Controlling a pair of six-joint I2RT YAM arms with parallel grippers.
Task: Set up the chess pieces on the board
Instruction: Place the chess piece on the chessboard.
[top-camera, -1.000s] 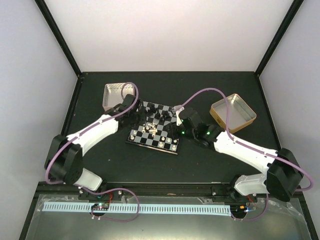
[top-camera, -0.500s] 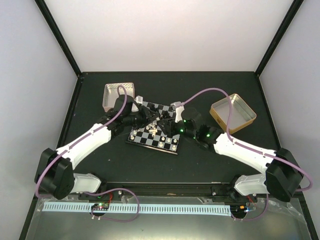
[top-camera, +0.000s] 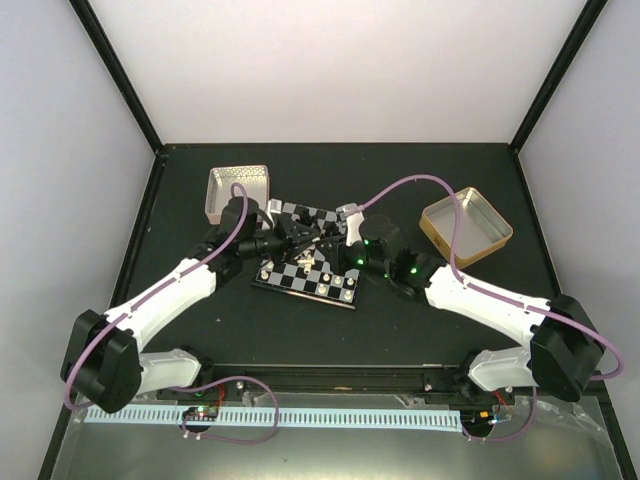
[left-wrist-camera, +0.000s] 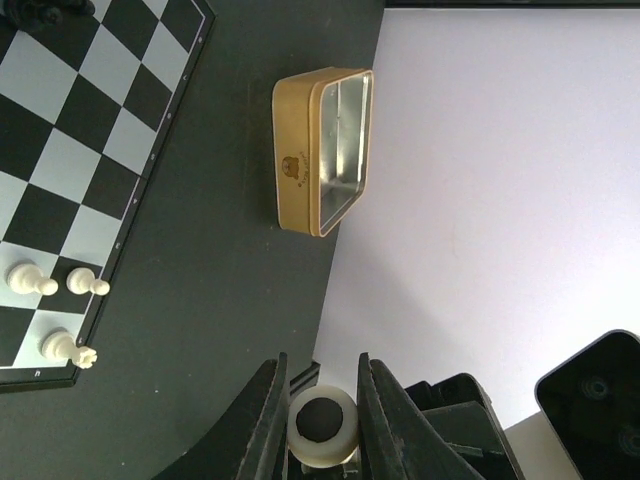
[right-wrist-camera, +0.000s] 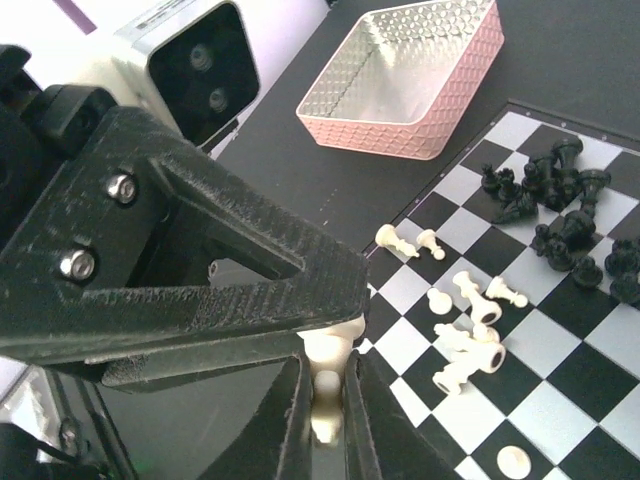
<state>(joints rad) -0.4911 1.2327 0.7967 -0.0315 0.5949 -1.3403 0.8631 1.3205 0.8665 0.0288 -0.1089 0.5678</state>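
Comparing with the view of a second ago, the left arm (top-camera: 170, 295) has stretched forward across the black matte table (top-camera: 200, 330). Its elbow has swung toward the near left corner, but the pink embossed square tin (top-camera: 238, 190) it partly covered is still partly hidden. The right arm (top-camera: 490, 300) has barely shifted. The small black-and-grey checkered board (top-camera: 292, 272) sits mid-table between that tin and the gold square tin (top-camera: 466, 226). Both wrists meet over its far half and hide those squares from above. The gold tin carries a small emblem on its side wall, too small to read. Left gripper (left-wrist-camera: 320, 385): jaws closed on a cream-white piece with a dark round underside (left-wrist-camera: 322, 428), partly cut off by the frame edge. Right gripper (right-wrist-camera: 326, 380): jaws closed on a cream-white figurine (right-wrist-camera: 327, 400) directly under the other gripper's tip; whether both hold one piece cannot be told. On the board, black pieces (right-wrist-camera: 565, 215) huddle in a heap, cream-white pieces (right-wrist-camera: 470, 325) lie toppled, and three cream-white pawns (left-wrist-camera: 30, 279) stand along one edge.
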